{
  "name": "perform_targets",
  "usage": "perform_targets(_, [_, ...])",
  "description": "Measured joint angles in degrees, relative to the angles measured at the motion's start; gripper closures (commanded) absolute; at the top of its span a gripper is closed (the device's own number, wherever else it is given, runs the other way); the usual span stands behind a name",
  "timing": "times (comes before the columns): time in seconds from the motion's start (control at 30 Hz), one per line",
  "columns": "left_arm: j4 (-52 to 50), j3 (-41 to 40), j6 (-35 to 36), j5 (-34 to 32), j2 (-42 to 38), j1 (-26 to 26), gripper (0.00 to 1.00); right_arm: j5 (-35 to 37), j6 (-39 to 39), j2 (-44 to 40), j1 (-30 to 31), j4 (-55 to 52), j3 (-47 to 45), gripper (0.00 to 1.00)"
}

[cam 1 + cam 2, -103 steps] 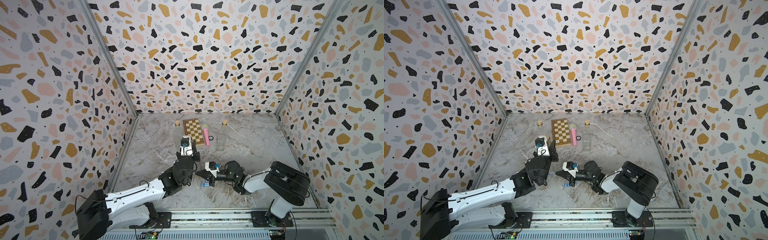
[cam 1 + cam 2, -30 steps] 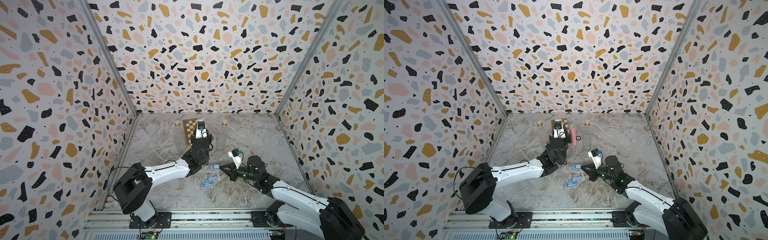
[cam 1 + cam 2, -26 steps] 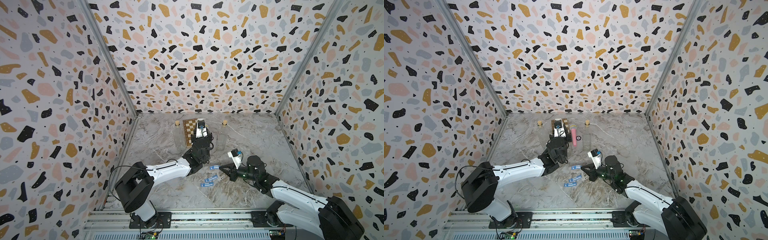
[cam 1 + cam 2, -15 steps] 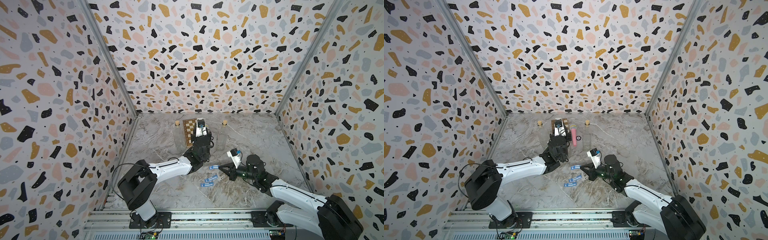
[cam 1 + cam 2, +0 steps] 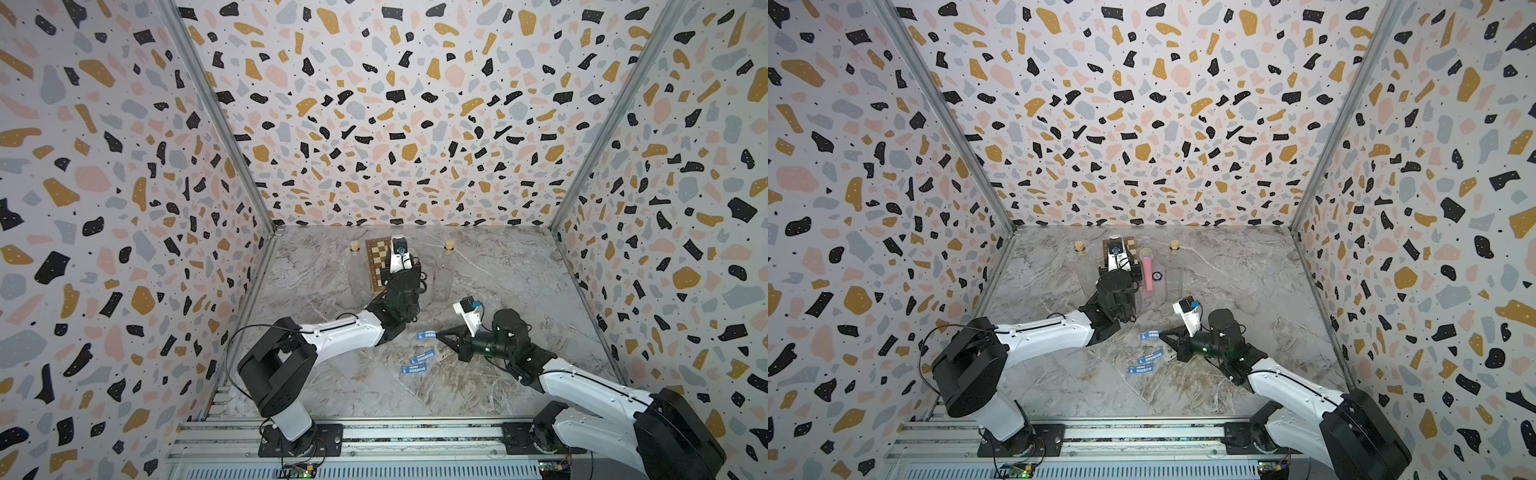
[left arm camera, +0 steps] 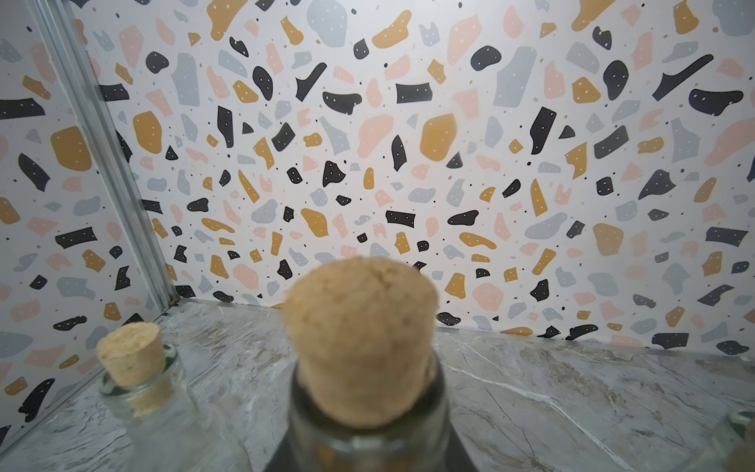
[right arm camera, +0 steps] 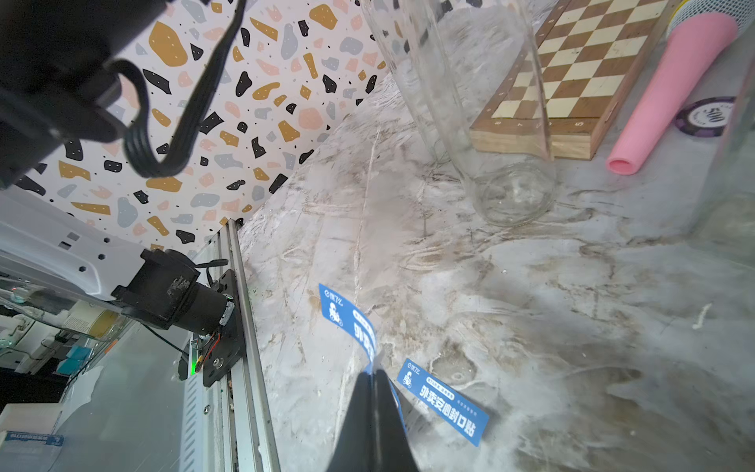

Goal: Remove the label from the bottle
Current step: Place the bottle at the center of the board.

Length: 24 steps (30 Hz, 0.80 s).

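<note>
The left gripper (image 5: 401, 291) hugged the bottle (image 6: 365, 443) by its neck, upright near the bench's back edge. The right gripper (image 7: 374, 372) pinched the blue label (image 7: 347, 318), already off. Next, I think, it should let go beside the other stickers (image 5: 422, 357).

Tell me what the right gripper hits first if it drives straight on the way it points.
Past the blue label pinched in the right gripper, probably the left arm's forearm near its wrist; heights are unclear, so it might pass beneath.
</note>
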Motion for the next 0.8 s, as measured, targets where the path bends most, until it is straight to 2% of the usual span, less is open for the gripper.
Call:
perform_targets(0.43, [0.52,0.00,-0.96,0.24,0.17,0.07,1.00,-0.28,0.04,0.13,0.00,0.94,-0.02,1.00])
perform_targets(0.5, [0.52,0.00,-1.38,0.44,0.17,0.07,0.93,-0.42,0.04,0.13,0.00,1.03,-0.02,1.00])
perform_targets(0.8, [0.52,0.00,-2.34,0.85,0.15,0.04,0.76,-0.52,0.09,0.37,0.00,1.75,-0.02,1.00])
